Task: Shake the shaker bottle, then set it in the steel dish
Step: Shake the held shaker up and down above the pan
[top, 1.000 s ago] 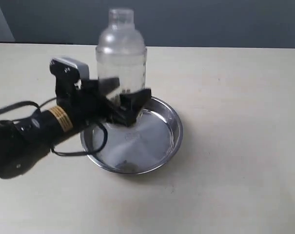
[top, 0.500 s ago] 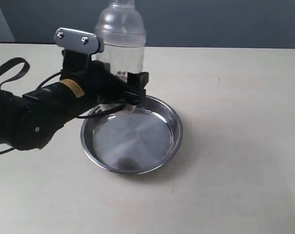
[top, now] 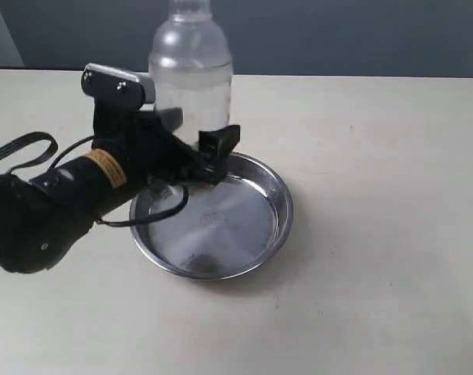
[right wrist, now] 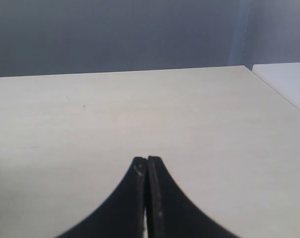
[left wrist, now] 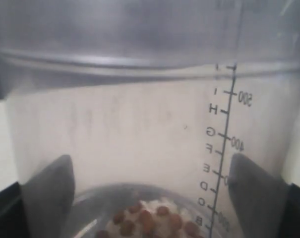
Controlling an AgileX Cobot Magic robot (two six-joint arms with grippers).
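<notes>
Now clamping the clear frosted plastic shaker bottle [top: 191,86] upright in the left jaws near the round shiny steel dish [top: 284,209]; holding the right jaws together, empty.

On the shaker bottle [left wrist: 140,124], a printed scale [left wrist: 225,148]: 500, 400, letters H, G, F, E, D.

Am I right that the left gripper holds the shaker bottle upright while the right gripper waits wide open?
Not quite: the right gripper is shut, fingers pressed together, as the right wrist view shows. The left gripper does hold the shaker bottle upright.
</notes>
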